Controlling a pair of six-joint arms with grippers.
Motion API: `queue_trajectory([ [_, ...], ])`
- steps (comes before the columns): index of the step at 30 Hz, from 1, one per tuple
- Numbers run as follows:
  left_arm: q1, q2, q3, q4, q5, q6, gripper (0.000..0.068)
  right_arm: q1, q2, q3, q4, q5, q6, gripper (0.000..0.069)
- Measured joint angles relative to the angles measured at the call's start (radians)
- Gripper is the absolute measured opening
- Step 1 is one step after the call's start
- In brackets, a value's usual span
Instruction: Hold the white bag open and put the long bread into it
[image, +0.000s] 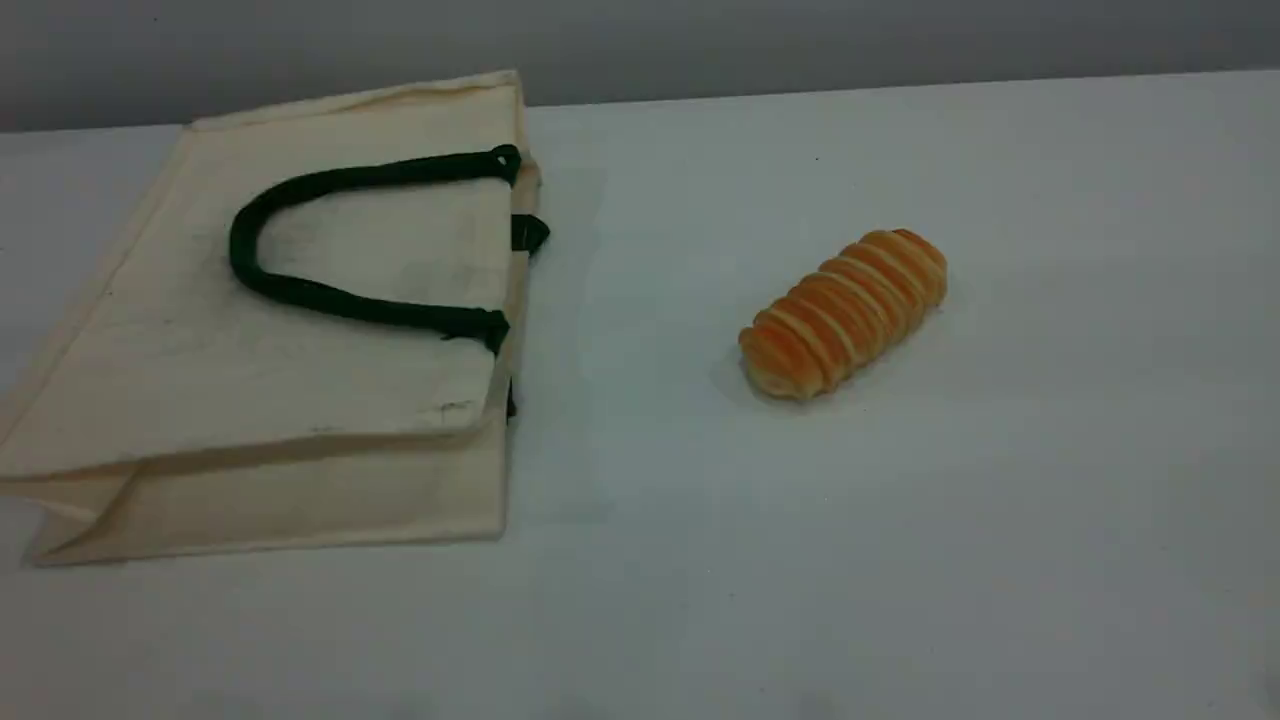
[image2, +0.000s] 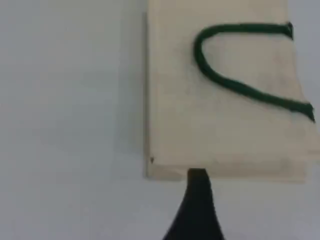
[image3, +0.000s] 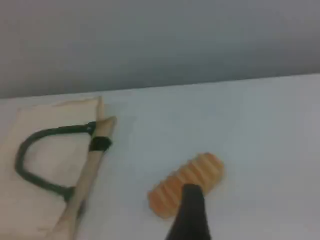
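White bag, cream canvas tote with dark green rope handles: lying flat on pale table, mouth facing long bread, ridged golden-orange roll resting well apart on the right. Hanging above, left gripper and right gripper, both closed, holding nothing.

cloth white bag, ridged long bread

White bag lies flat on table, green rope handle looped across top face. Left gripper tip at btm, meets bag's near edge in view.
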Motion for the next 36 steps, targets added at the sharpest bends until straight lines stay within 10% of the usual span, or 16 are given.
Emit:
queue_trajectory([
  [14, 0.000, 0.641, -0.139, 0.036, -0.262, -0.064, 0.0538, 0.000, 0.478, 0.000, 0.554, -0.024, -0.523, 0.0545],
  [36, 0.000, 1.343, -0.448, -0.019, -0.405, -0.058, 0.0538, 0.001, 0.838, -0.139, 0.724, -0.078, -0.667, 0.0545],
])
